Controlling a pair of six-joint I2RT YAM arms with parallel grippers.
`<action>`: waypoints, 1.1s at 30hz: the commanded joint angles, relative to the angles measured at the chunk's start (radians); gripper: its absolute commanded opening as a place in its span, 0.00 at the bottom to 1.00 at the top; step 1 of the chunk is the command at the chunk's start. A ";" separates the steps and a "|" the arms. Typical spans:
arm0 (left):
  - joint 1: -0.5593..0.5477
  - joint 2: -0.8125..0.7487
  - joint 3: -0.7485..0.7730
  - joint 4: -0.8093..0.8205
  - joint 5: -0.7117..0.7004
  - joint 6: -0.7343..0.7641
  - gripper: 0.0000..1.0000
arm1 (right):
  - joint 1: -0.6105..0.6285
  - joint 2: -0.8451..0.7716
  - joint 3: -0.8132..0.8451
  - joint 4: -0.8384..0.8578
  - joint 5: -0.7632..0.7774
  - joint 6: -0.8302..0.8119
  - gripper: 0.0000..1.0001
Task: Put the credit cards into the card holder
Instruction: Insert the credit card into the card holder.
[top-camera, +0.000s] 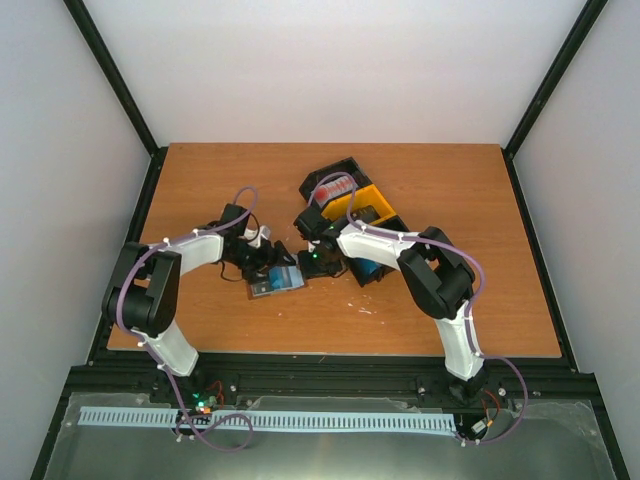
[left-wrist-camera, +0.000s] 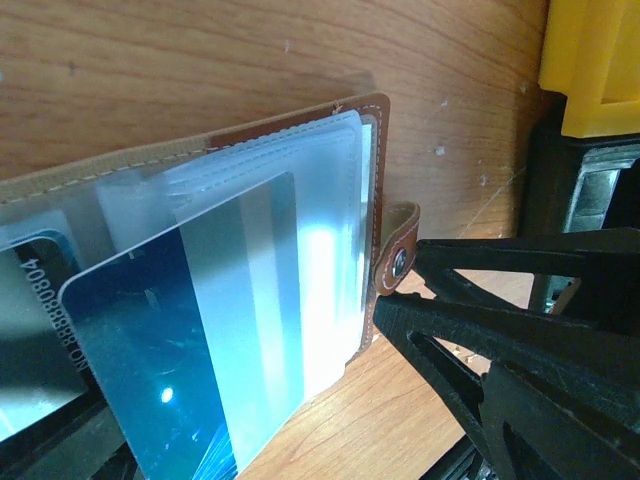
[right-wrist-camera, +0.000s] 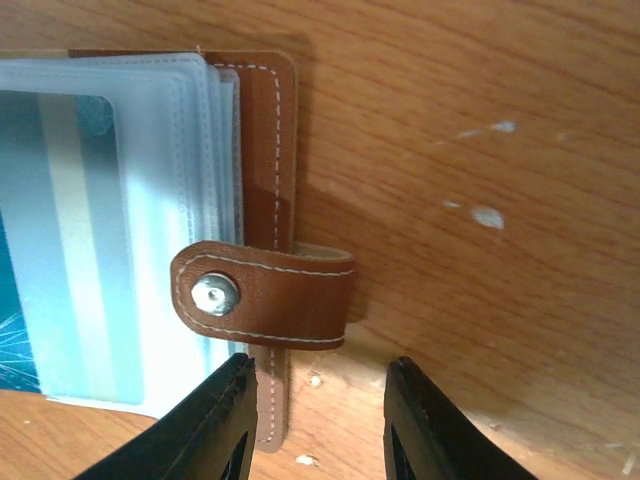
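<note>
The brown card holder lies open on the table, clear sleeves up. A blue credit card sits partly inside a sleeve, its outer end sticking out. My left gripper hovers over the holder's far side, open, its fingers barely showing at the bottom corners of its wrist view. My right gripper stands open at the holder's right edge, just below the folded-over snap tab. One fingertip is over the cover edge, the other over bare wood. More credit cards sit in the bins.
Black and yellow bins stand just behind and to the right of the right gripper, holding red-and-white, dark and blue card stacks. The right gripper's black fingers fill the right side of the left wrist view. Both arms crowd the table's middle.
</note>
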 joint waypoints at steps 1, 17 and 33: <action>-0.002 -0.035 0.040 -0.070 -0.029 -0.013 0.86 | 0.001 0.011 -0.051 0.031 -0.055 0.022 0.37; -0.002 -0.107 -0.010 -0.087 -0.046 -0.024 0.82 | -0.006 -0.115 -0.183 0.220 -0.161 0.027 0.41; -0.001 -0.178 -0.011 -0.184 -0.207 -0.120 0.71 | -0.005 -0.097 -0.174 0.201 -0.166 0.021 0.40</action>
